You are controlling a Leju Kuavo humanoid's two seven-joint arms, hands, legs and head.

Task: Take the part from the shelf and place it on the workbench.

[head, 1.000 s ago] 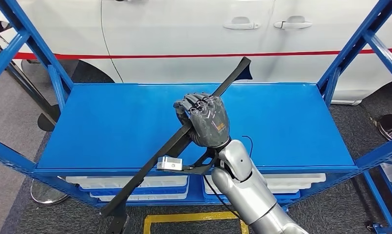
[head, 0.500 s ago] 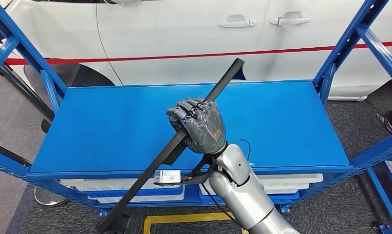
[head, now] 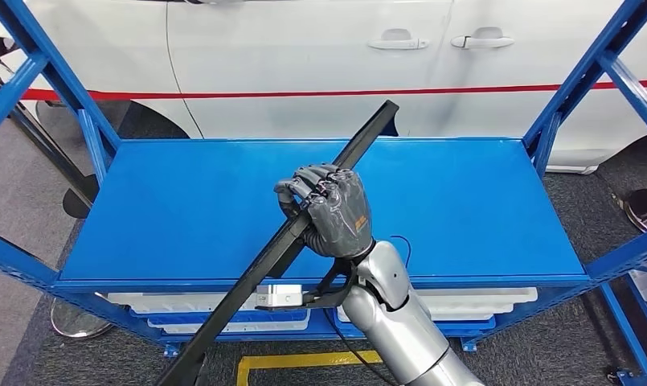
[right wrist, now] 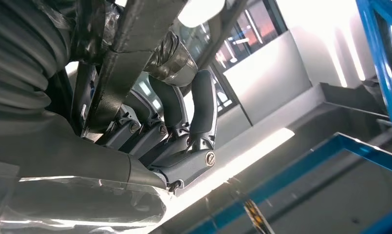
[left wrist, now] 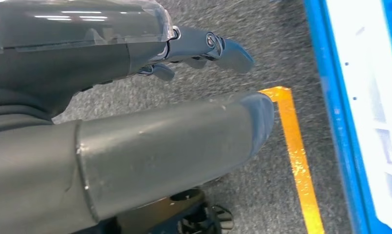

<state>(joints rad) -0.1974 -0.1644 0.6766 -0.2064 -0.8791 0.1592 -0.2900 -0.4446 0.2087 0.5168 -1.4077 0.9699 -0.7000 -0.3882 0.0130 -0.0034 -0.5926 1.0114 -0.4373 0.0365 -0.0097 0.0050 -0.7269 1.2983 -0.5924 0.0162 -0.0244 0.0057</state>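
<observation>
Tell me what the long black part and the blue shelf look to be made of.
Part: looks like matte black plastic or rubber-coated trim; it shows a dull, even surface with no bright glints, though coated metal cannot be ruled out. The right hand grips it nearer its car-side end.
Shelf: most likely sheet steel with glossy blue paint; the flat top has a soft sheen and folded edges.

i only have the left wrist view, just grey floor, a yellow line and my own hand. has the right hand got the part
Observer: Yes. In the head view the right hand grips the long black part nearer its car-side end.
Operator: is it lying on the shelf
Observer: It slants across the blue shelf, one end toward the white car, the other past the front edge.
Operator: fingers fully round it
Observer: The right wrist view shows the fingers curled around the bar.
</observation>
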